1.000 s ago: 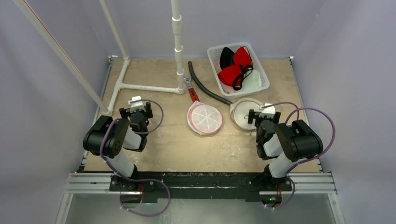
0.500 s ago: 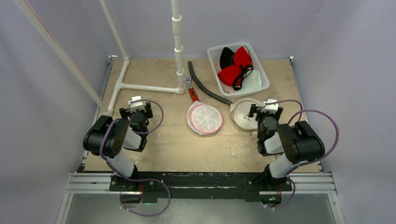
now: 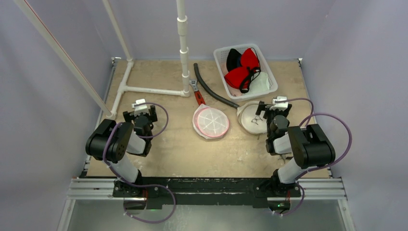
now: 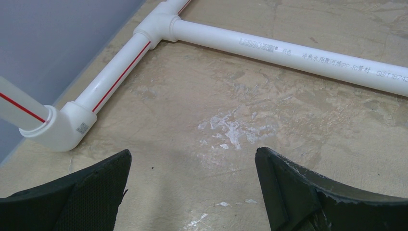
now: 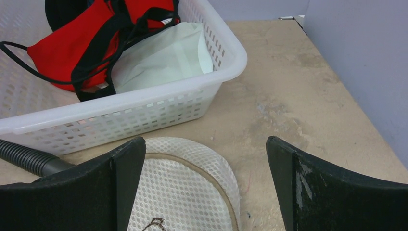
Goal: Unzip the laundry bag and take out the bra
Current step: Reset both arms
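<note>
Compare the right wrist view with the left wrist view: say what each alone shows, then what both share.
Only the right wrist: a white basket holding a red-and-black garment, a mesh laundry bag near it, a black hose end. Only the left wrist: white pipes joined by a tee. Both: the tan table; the right gripper and left gripper, each open.

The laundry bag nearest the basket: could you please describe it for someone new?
Find the white basket of red and black garments toward the table's far right. Just in front of it lies a round white mesh bag. Its rim is tan, whereas the round bag to its left is pink-rimmed.
</note>
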Available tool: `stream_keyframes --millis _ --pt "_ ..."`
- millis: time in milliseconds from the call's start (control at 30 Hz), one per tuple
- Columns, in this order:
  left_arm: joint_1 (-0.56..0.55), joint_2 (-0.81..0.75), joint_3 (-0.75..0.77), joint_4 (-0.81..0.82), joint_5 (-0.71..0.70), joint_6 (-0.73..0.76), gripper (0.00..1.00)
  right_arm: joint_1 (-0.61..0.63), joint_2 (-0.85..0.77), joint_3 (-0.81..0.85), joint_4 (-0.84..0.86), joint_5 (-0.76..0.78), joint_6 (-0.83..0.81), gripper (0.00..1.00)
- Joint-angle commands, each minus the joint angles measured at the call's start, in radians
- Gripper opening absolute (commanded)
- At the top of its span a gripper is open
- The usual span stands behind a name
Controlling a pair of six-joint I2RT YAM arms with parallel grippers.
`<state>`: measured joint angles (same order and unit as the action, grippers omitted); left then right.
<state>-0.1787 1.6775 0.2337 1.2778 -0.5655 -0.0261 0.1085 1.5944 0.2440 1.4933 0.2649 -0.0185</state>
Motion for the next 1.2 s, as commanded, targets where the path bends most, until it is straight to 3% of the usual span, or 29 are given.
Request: stream_keyframes --millis 0,1167 --pt "0.005 -0.007 0.015 0.059 -0.008 -0.021 0.99 -0.021 -0.025 0.027 0.006 -0.054 0.010 0.98" --pt "0.005 -0.007 0.016 0.059 -0.008 -0.020 0.99 -0.022 -0.027 0.015 0.030 -0.045 0.005 0.98"
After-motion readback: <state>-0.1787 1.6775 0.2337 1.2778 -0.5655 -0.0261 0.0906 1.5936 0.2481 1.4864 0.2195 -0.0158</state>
